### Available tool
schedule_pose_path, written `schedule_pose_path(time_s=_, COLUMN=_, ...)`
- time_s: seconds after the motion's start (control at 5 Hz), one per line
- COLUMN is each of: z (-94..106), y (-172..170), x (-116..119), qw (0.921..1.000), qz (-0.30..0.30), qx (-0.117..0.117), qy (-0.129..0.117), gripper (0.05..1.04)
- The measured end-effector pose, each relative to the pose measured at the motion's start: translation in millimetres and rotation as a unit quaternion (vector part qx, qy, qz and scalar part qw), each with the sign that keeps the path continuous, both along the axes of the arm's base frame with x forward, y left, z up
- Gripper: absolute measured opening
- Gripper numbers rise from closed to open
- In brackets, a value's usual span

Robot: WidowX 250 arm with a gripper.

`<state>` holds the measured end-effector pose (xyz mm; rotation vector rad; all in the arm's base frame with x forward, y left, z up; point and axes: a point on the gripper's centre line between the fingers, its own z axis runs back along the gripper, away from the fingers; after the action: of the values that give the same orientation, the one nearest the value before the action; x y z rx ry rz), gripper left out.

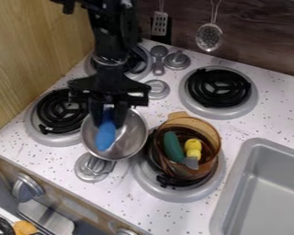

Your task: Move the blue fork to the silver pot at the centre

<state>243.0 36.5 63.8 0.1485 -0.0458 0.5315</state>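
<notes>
Pointing down over the silver pot point(134, 137), left of centre, is my gripper point(108, 114). Its fingers are closed on the upper part of the blue fork point(105, 136), which hangs between them with its wide blue end lower down. The fork lies within the pot's outline; whether it touches the pot's inside I cannot tell. The pot sits between the left burner and the lower burner.
An amber pot point(209, 131) holding a green item and a yellow item stands on the lower burner, right of the silver pot. Other burners point(218, 88) lie behind and at left point(59, 112). Metal lids point(93, 168) rest on the counter. A grey sink point(266, 183) is at right.
</notes>
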Motion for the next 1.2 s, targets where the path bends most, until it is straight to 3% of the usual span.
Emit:
schedule_pose_path(time_s=0.2, z=6.3, y=-13.3, x=-11.2, qw=0.9997, qz=0.023, qx=0.004, qy=0.011, gripper=0.339)
schedule_pose_path(time_s=0.4, z=-0.1, y=-12.6, x=-12.7, qw=0.9998, qz=0.019, qx=-0.009, qy=0.006, gripper=0.339)
schedule_pose_path(time_s=1.0, z=-32.5, y=4.1, x=-14.1, qw=0.999, qz=0.009, qx=-0.043, qy=0.008, gripper=0.339)
schedule_pose_path(time_s=1.2, z=-33.8, y=7.2, x=-12.2, qw=0.9993, qz=0.002, qx=-0.037, qy=0.004, gripper=0.433)
